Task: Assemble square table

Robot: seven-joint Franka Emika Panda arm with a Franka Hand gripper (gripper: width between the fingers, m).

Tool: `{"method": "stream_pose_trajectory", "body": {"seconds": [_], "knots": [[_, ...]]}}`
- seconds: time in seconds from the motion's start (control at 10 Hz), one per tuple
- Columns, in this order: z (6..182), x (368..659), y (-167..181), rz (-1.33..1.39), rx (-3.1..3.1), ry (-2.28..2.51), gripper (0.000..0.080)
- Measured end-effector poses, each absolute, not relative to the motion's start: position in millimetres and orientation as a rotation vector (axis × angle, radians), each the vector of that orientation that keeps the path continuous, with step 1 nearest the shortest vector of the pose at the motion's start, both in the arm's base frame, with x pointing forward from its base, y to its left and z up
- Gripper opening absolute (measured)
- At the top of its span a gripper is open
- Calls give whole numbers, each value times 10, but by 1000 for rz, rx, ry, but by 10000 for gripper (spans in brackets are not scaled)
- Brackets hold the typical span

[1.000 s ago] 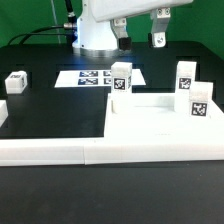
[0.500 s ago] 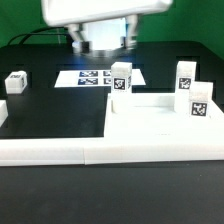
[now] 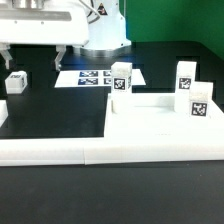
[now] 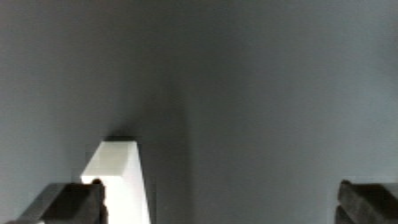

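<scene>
The square table's slab [image 3: 160,122], white with a raised rim, lies at the exterior view's right. Two tagged leg blocks [image 3: 199,103] [image 3: 186,74] stand on it or just behind it, a third [image 3: 121,77] stands at its far left corner, and a small one [image 3: 16,82] sits alone at the left. My gripper [image 3: 35,58] hangs open high over the back left of the table, above and right of that lone block. In the wrist view the gripper [image 4: 217,205] shows dark fingertips [image 4: 71,202] wide apart over the black table, with a white strip between them, close to the left one.
The marker board [image 3: 92,77] lies flat behind the slab. A long low white border wall [image 3: 60,152] runs along the front. In the wrist view a white strip [image 4: 118,170] lies beside one finger; I cannot tell which part it is.
The gripper has swung from the back right, past the middle, to the exterior view's left, staying open. No part on the table has moved.
</scene>
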State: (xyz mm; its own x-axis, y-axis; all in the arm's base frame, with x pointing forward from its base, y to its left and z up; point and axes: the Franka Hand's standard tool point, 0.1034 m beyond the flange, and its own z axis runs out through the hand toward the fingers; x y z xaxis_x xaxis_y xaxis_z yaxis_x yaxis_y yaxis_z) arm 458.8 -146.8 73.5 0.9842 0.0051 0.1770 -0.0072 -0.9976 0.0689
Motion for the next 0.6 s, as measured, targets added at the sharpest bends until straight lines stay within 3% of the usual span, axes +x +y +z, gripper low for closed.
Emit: {"method": "stream_pose_trajectory", "body": {"seconds": [0.4, 0.6], "knots": [[693, 4553, -1500, 244, 3067, -9, 649], [512, 4354, -1767, 79, 3091, -23, 649]]}}
